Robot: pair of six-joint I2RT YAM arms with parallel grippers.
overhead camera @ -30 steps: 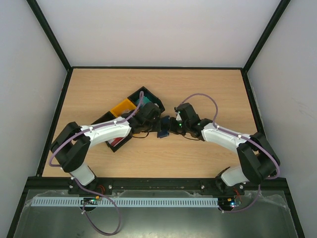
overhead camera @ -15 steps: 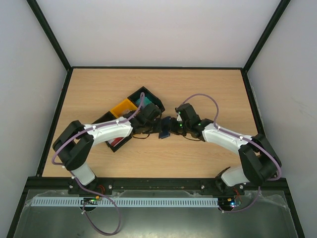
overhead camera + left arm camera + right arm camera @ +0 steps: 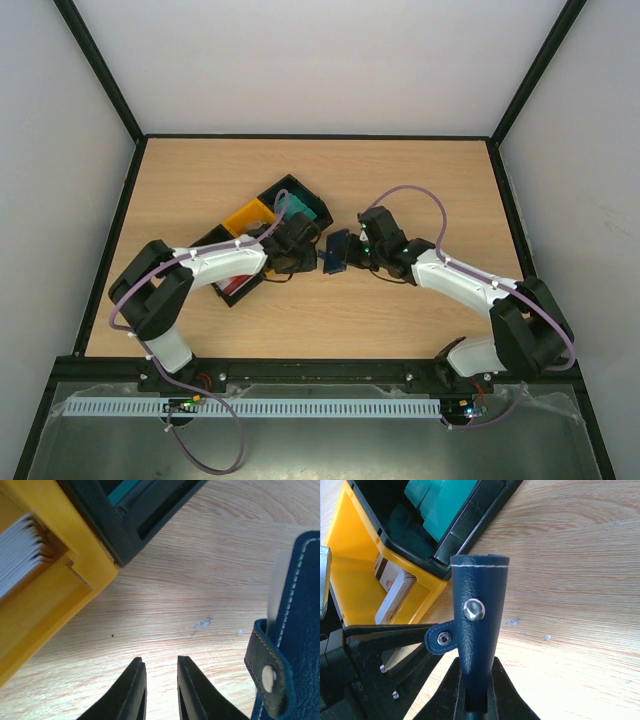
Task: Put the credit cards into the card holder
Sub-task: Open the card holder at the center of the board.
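1. Our right gripper clamps the navy card holder by one end, just beside the yellow tray. With such a thin grip, it can pivot or slip.
2. Our left gripper is almost closed and empty, and it may knock the card holder.
3. The credit cards lie in this tray, so we risk pinching several at once.

We see a wooden bench carrying a yellow tray pressed against a black tray; teal sheets lie inside the black one.

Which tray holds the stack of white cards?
The yellow tray; the black tray beside it holds teal things instead.
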